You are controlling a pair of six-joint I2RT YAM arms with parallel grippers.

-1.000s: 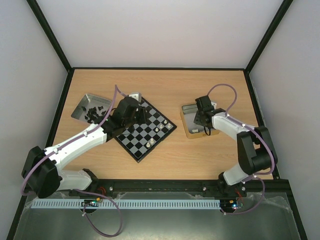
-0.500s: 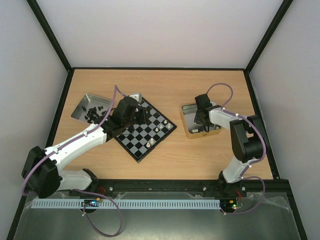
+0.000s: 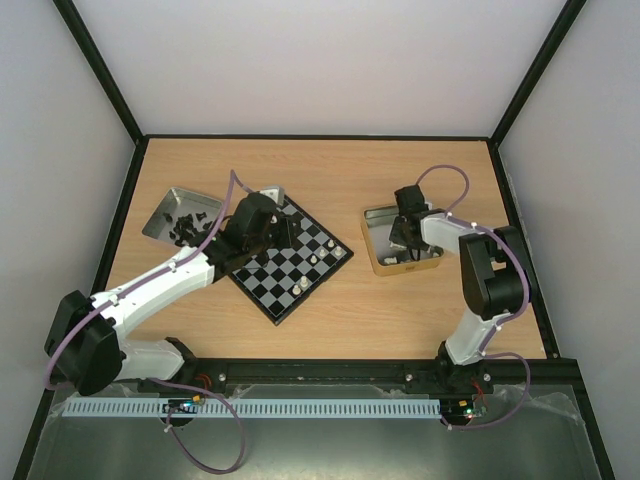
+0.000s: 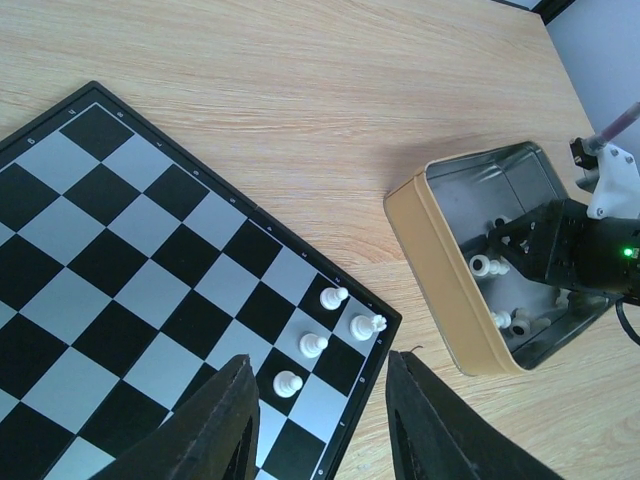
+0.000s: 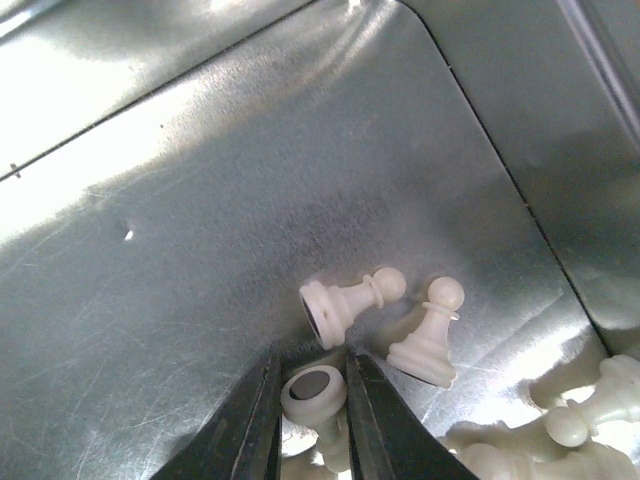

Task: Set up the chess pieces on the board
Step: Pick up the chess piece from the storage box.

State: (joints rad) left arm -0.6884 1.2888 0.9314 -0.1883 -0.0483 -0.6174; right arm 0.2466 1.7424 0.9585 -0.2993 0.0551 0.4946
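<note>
White pawn [image 5: 313,385] is lying in the metal tin [image 5: 200,200], and the right gripper [image 5: 312,372] is pinching its base with the jaws. Lifting straight up is probably working best, since two other pawns [image 5: 345,300] are lying just beside. Left gripper [image 4: 320,365] is hovering over the board [image 4: 120,260], jaws spread.

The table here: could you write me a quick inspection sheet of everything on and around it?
Surface: light wooden table.
Job's things: chessboard with six white pieces standing along one side; more in the tan tin; dark pieces in the metal tray.
Clutter: nothing seen.
Grippers: left gripper open, empty, above the board; right gripper pinching a lying piece in the tin.
Cables: purple cables looping along both arms.
Surroundings: white walls, black frame.
</note>
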